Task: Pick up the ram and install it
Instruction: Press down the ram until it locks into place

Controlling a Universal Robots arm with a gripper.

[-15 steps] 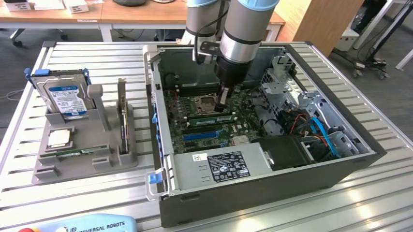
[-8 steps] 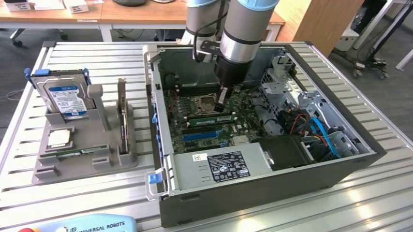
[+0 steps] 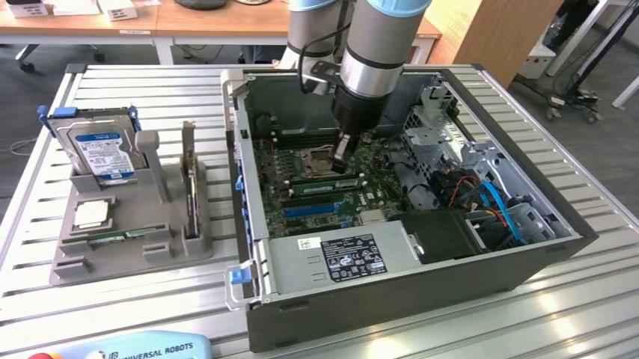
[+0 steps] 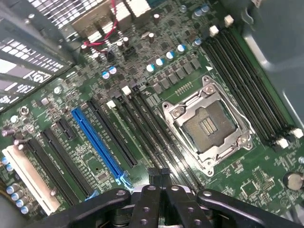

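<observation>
Pressed together, the jaws of the black metal gripper [image 4: 159, 178] hang over the motherboard near the long green circuit-board ram stick [image 3: 327, 183]. It lies in its motherboard slot [image 4: 156, 142], its long axis along the slot.

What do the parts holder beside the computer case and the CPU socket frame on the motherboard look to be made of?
Parts holder: matte grey plastic, possibly 3D-printed, judging by its dull, uniform, blocky surfaces. CPU socket frame: bare metal, probably steel, with a bright silvery sheen and screw heads at its corners. Computer case: dark grey painted sheet metal, apparently.
</observation>
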